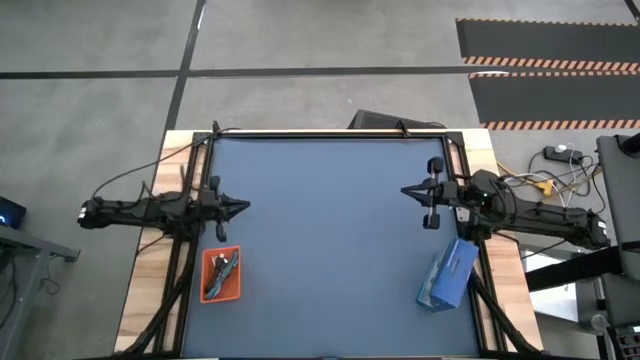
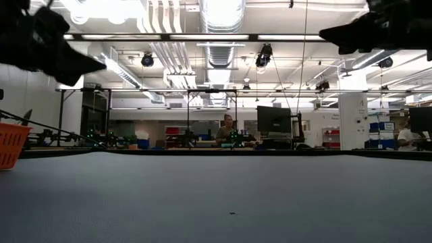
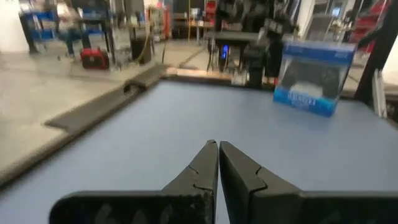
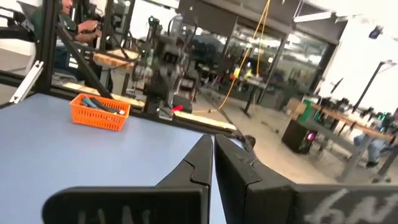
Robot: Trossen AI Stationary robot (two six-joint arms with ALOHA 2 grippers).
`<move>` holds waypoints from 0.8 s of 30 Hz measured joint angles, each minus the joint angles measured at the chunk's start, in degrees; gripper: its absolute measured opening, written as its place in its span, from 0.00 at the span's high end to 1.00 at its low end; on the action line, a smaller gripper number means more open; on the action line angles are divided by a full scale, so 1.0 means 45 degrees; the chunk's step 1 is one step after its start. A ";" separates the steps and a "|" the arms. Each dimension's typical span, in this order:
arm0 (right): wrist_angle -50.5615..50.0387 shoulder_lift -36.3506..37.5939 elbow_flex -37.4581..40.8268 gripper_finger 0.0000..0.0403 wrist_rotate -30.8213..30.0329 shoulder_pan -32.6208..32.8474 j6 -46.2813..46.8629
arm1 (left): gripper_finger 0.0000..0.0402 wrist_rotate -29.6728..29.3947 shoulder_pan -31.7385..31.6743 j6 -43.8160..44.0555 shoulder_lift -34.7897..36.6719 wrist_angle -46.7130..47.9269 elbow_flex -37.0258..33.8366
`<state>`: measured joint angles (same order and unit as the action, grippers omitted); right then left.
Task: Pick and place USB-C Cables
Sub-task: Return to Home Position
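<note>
Overhead: the left gripper (image 1: pixel 244 208) and right gripper (image 1: pixel 405 191) face each other tip to tip across the table, well apart.
Jaws, left: pressed together, with only a hairline seam between the tapered dark fingers (image 3: pixel 202 165), and nothing held.
Jaws, right: likewise closed to a point and empty, as its wrist view shows (image 4: pixel 212 138).
USB-C Cables (image 1: pixel 220 272): a thin tangled bundle lying inside the orange tray (image 1: pixel 238 286), near the left jaws, off to their side and slightly behind the tips.
Tray material: orange plastic lattice walls and a rectangular rim.
Surface: a smooth blue-grey mat (image 1: pixel 330 250) with a wooden border (image 1: pixel 150 290) along both sides.
Open room: bare mat fills all the space between the two pairs of tips.
Blue box (image 1: pixel 447 275): flat printed cardboard, beside and behind the right jaws, near the mat's edge.
Right wrist only: teal and dark strands show above the tray's rim (image 4: pixel 99 118).
Low view only: the tray's wall (image 2: pixel 10 145) clips one edge.
</note>
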<state>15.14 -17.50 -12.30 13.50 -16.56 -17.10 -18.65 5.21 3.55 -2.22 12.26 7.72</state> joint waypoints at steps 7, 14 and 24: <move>0.0010 0.2082 0.1053 0.98 -0.0004 0.0000 -0.0447 | 1.00 0.0094 0.0000 0.0054 -0.0064 -0.2376 -0.1190; 0.0247 0.3875 0.2287 0.98 0.0082 -0.0009 -0.0166 | 1.00 0.0107 0.0001 -0.0056 -0.0184 -0.2631 -0.1266; -0.0005 0.3743 0.2576 0.98 0.0995 0.0005 0.0885 | 1.00 0.0097 0.0005 0.0114 -0.0223 -0.2651 -0.1271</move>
<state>15.12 -0.66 -0.71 17.98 -16.53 -13.12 -18.21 5.23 4.06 -3.22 0.33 2.00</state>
